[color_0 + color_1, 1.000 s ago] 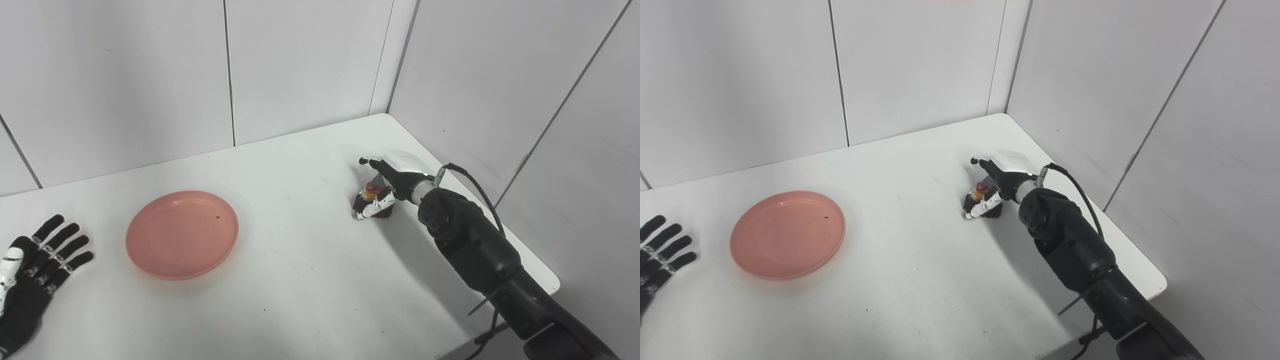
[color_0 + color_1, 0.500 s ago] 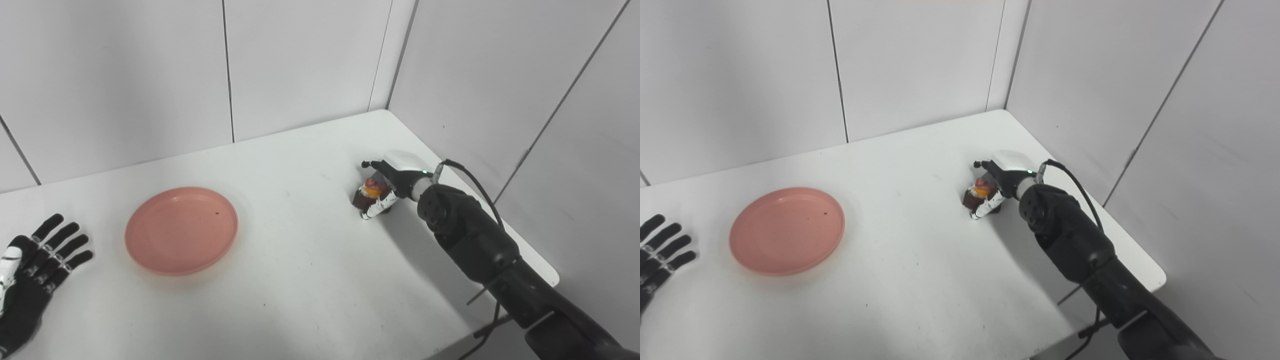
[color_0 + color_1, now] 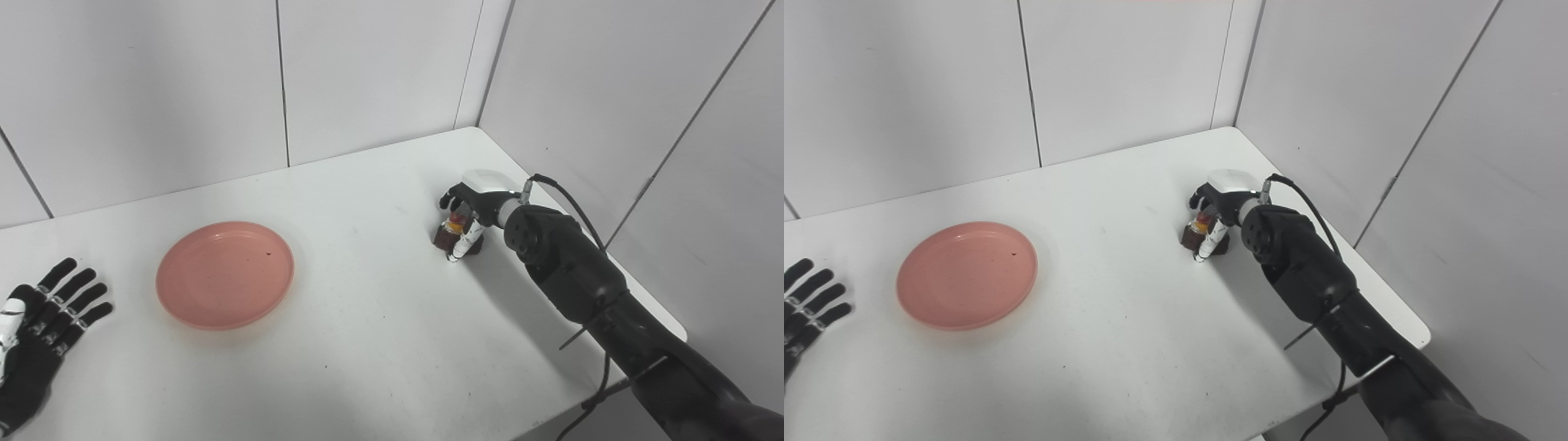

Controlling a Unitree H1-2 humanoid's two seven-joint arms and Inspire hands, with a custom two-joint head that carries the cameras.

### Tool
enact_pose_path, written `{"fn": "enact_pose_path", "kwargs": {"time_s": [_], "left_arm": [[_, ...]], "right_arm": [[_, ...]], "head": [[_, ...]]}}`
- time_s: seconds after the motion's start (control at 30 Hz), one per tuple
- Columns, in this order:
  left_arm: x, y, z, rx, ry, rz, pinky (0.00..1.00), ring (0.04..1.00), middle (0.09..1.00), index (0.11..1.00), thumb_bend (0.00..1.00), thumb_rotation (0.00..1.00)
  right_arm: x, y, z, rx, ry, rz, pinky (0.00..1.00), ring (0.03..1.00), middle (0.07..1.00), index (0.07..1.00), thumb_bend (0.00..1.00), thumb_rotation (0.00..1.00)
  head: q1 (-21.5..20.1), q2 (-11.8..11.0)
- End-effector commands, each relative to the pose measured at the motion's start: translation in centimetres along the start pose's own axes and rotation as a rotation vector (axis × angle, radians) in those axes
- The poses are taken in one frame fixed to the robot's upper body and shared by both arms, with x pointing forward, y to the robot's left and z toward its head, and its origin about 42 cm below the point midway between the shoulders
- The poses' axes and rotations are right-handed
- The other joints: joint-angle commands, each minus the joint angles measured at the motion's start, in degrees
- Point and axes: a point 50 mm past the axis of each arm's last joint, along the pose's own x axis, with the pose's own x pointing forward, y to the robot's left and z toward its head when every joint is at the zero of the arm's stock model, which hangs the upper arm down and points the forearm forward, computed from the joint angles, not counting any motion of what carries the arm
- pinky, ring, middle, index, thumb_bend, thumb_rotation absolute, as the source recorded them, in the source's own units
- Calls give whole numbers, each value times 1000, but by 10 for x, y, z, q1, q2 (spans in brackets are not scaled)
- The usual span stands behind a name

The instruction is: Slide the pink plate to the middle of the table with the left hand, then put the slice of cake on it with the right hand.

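The desk [image 3: 380, 343] is a white slab set into a corner of pale wall panels; it carries both task items; the pink plate [image 3: 225, 274] lies flat on it, well apart from the right robot hand and on that hand's left, and near the left robot hand [image 3: 37, 318], on that hand's right; the plate appears roughly at the middle of the desk, so the slide step is judged complete or nearly so; the left robot hand rests palm-up at the near left edge with fingers spread, holding nothing; the right robot hand [image 3: 468, 214] is at the far right of the desk, its fingers curled round the slice of cake [image 3: 446, 234], which sits at the desk surface directly under that hand; contact on both sides of the slice appears likely, but whether the slice has left the desk cannot be told; the slice is small, dark brown, with a red and orange topping; it is judged light, and probably a stiff model rather than soft food, though the pictures do not settle this; if soft, firm pressure would crush it; hold should be taken on the opposing side faces, low on the body, clear of the topping; the plate is judged rigid, smooth and shallow-rimmed, so the slice should be set down level at its centre to prevent tipping.
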Motion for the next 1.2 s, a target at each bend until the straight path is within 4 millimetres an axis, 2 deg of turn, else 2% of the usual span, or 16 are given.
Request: {"fn": "enact_pose_path", "kwargs": {"time_s": [0.0,0.07,0.3,0.63,0.73,0.93,1.03,1.07,1.13,1.17], "left_arm": [[-23,13,-36,-36,176,77,813,869,889,883,524,805],[-23,13,-36,-36,175,77,814,869,889,883,525,801],[-23,12,-36,-35,174,74,814,871,889,879,528,803],[-23,10,-36,-31,171,79,808,865,883,873,515,822],[-22,8,-37,-35,172,74,811,871,889,879,513,818],[-19,-4,-43,-57,167,56,807,875,896,889,508,796],[-15,-17,-47,-71,168,45,817,881,903,896,502,775],[-14,-21,-49,-69,167,41,821,884,906,901,499,776],[-10,-31,-51,-58,169,38,836,892,915,911,477,802],[-9,-36,-52,-50,171,38,845,898,920,917,468,819]], "right_arm": [[0,-15,-11,-7,48,-21,428,501,494,527,526,22],[0,-15,-12,-2,55,-18,413,471,465,533,519,3],[-2,-15,-13,-2,61,-35,398,457,465,526,520,0],[-15,-32,-5,23,-12,-118,374,441,436,543,516,0],[-24,-42,7,39,-63,-141,388,462,448,541,515,0],[-47,-60,45,11,-207,-181,371,447,441,542,514,0],[-55,-66,68,-21,-276,-187,324,406,417,539,513,0],[-57,-67,76,-32,-297,-187,317,401,449,515,517,0],[-59,-70,89,-58,-349,-190,307,389,474,495,521,0],[-59,-70,95,-62,-375,-187,319,399,447,519,517,0]], "head": [[3,0],[4,0],[4,0],[12,-1],[21,-1],[55,-7],[88,-11],[102,-13],[139,-17],[139,-17]]}}
